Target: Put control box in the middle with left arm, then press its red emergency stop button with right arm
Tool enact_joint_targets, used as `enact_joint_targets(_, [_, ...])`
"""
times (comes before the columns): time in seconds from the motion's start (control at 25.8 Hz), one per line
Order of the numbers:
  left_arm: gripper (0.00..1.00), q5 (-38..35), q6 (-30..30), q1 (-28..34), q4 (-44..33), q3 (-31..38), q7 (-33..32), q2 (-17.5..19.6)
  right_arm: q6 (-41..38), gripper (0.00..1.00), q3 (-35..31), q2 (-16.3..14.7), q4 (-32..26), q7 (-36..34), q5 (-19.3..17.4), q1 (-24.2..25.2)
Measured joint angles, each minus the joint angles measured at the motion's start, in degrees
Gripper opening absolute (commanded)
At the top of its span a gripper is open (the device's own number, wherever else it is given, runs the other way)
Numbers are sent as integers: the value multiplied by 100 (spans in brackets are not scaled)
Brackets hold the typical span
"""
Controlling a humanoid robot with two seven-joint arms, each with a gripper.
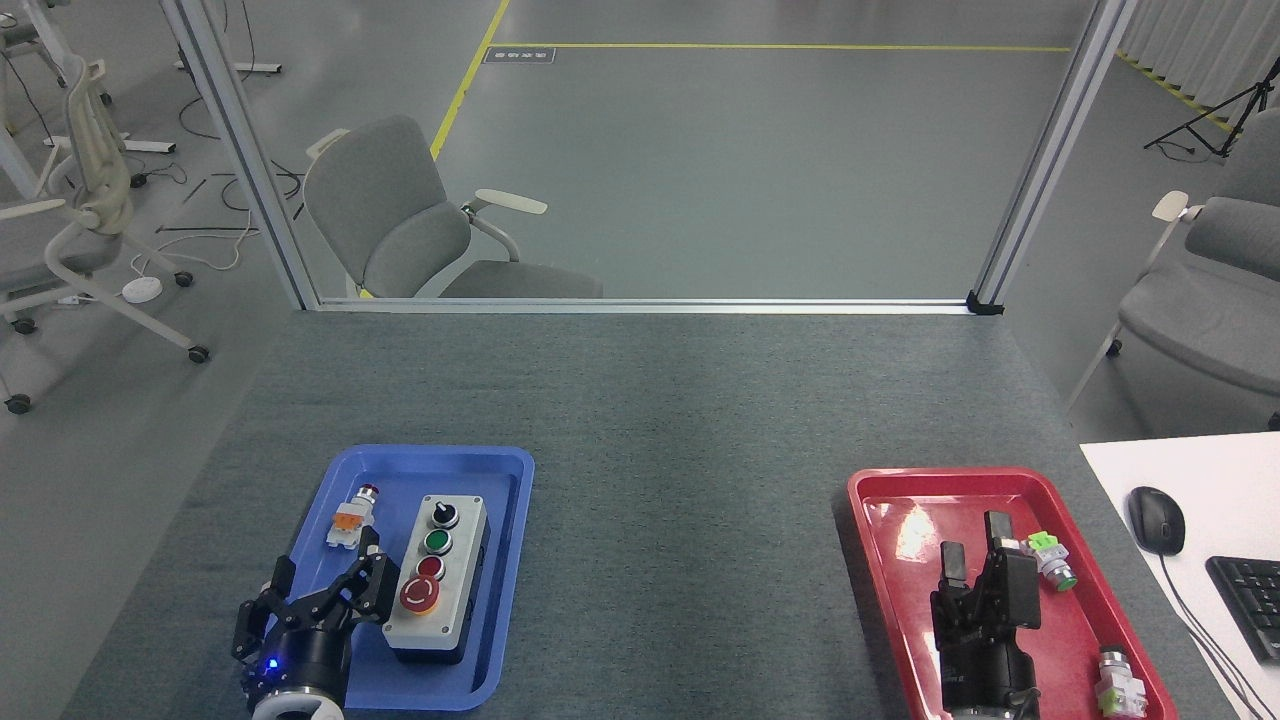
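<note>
Control box (437,580) lies in blue tray (500,470), just right of the left gripper (325,590), fingers spread wide. Right gripper (972,560), fingers apart and empty, hovers over red tray (870,500). Grey felt table (680,420); office chairs (420,220) beyond.

The left gripper (322,592) hides the near-left corner of the blue tray (505,470) and part of the left side of the control box (437,580); whether its fingers touch the box cannot be told. Its wrist is cut off by the bottom edge. The right gripper (978,562) covers the middle of the red tray (865,495), and the arm behind it leaves the picture at the bottom. The near end of the red tray is also cut off there. The keyboard (1248,600) is cut by the right edge. The marks on the big red button (419,595) are too small to read. The left chair (60,240) is cut by the left edge.
</note>
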Motion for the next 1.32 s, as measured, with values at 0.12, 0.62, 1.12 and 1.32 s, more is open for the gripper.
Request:
enact_joint_targets(0.12, [99,-71,0,-1,12,-4,0,21,0,98,0,0,0,-7,0,0])
enact_joint_targets(0.62, [99,-94,9,61,-63,-37,5,69,4,98,2,2,-16,-5,1,4])
enact_joint_targets(1.12, [99,-68,60,121,-476,-151,-101,51,-22,98,493,-1564,63,-1240,3746,-267])
enact_joint_targets(1.32, [99,-67,60,92,-465,-153,-103,66,53,98,510,-1715,69,-1923,5734,-526])
